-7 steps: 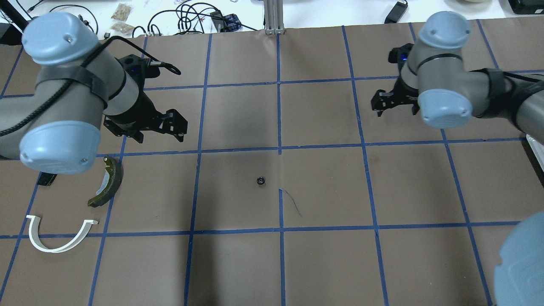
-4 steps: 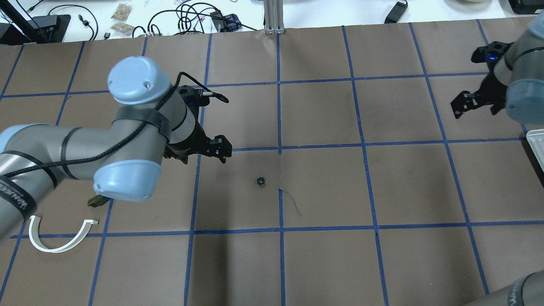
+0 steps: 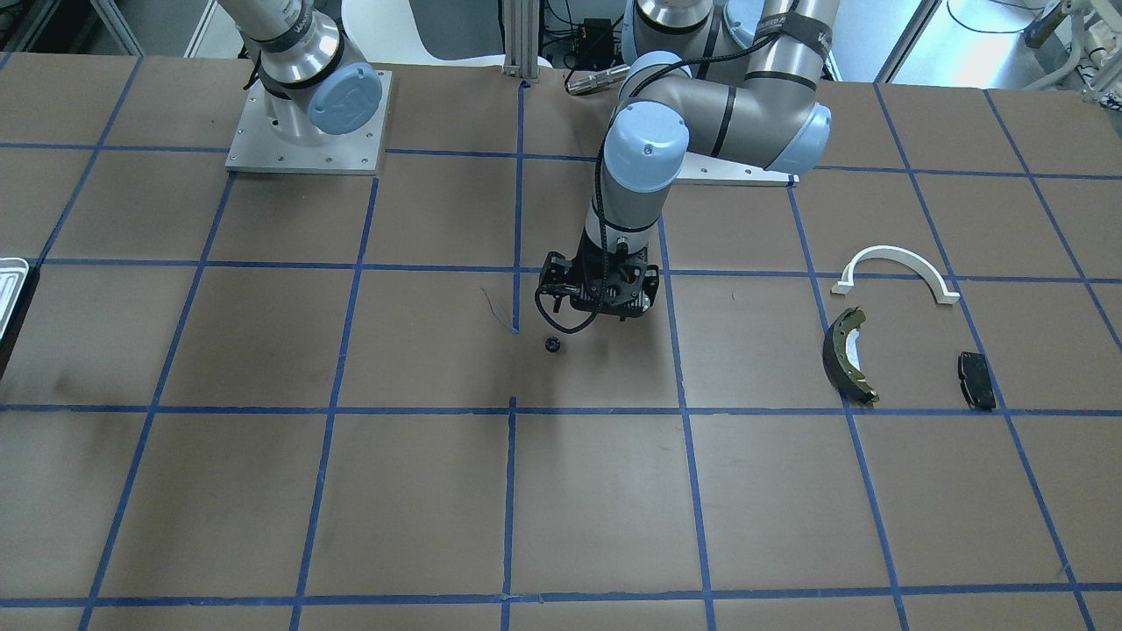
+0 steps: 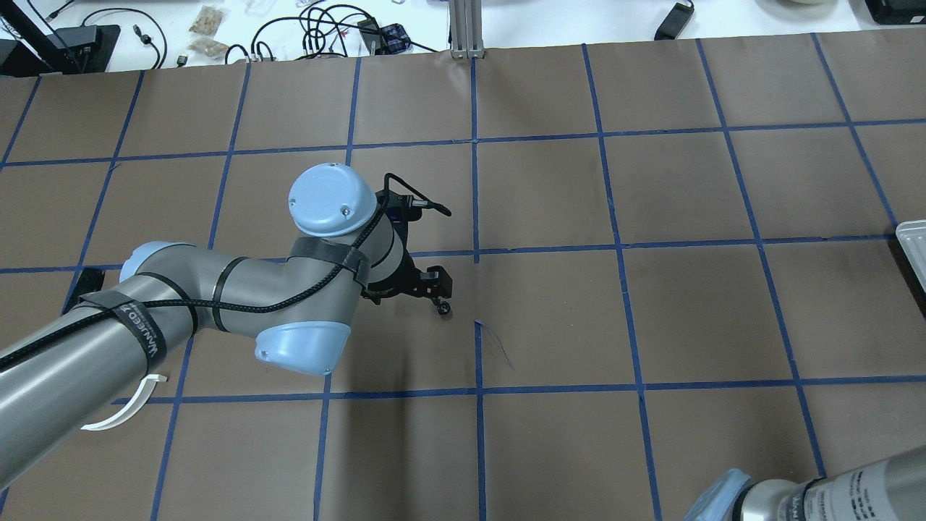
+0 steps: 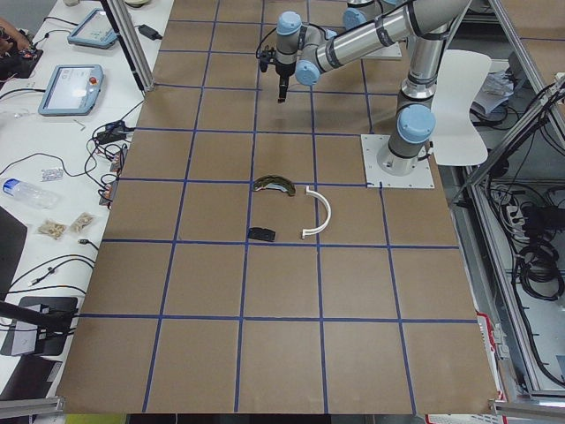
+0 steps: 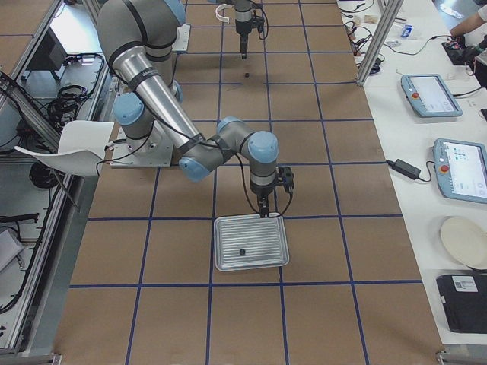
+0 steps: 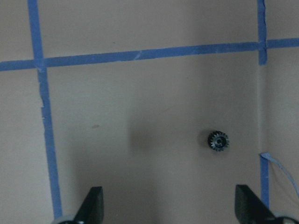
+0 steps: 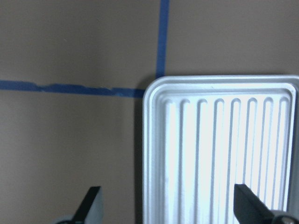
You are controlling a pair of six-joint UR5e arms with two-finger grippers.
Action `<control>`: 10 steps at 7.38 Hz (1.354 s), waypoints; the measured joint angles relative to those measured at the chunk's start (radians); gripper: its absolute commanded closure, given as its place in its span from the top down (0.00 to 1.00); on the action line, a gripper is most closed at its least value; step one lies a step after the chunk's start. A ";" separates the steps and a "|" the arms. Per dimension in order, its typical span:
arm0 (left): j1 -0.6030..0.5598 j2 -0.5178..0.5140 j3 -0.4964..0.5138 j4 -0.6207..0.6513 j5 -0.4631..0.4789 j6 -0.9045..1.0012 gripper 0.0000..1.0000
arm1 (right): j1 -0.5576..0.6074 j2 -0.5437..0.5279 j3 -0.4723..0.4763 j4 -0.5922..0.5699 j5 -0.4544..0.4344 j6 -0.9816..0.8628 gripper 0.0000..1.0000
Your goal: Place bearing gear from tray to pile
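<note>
Table (image 3: pixel 263 491) brown paper, blue tape grid. Tray (image 6: pixel 251 242) at robot's right end of table, one small dark part (image 6: pixel 241 252) inside. Right gripper (image 8: pixel 168 205) above tray's corner, fingers spread, empty. Left gripper (image 7: pixel 170 207) hangs over table centre, fingers apart, empty. Pile well off to robot's left: white half-ring bracket (image 3: pixel 894 272), olive brake shoe (image 3: pixel 848 355), black pad (image 3: pixel 976 379), none touching. Bearing gear (image 7: pixel 218 140) lies alone on paper at table centre, beside tape line, just ahead of left gripper, apart from pile.
</note>
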 measured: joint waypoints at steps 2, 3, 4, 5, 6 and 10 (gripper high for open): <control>-0.012 -0.075 0.001 0.082 -0.013 -0.013 0.87 | -0.110 0.080 0.000 -0.062 0.025 -0.157 0.94; -0.016 -0.104 0.002 0.115 -0.014 -0.014 0.80 | -0.132 0.108 -0.001 -0.091 0.037 -0.208 0.87; -0.023 -0.127 0.004 0.137 -0.014 -0.014 0.78 | -0.144 0.129 -0.007 -0.106 0.043 -0.234 0.85; -0.032 -0.142 0.004 0.147 -0.013 -0.013 0.72 | -0.150 0.144 -0.013 -0.112 0.046 -0.243 0.74; -0.041 -0.149 0.005 0.154 -0.013 -0.012 0.71 | -0.152 0.155 -0.018 -0.114 0.046 -0.247 0.72; -0.051 -0.161 0.016 0.184 -0.012 -0.009 0.64 | -0.155 0.189 -0.059 -0.115 0.042 -0.273 0.62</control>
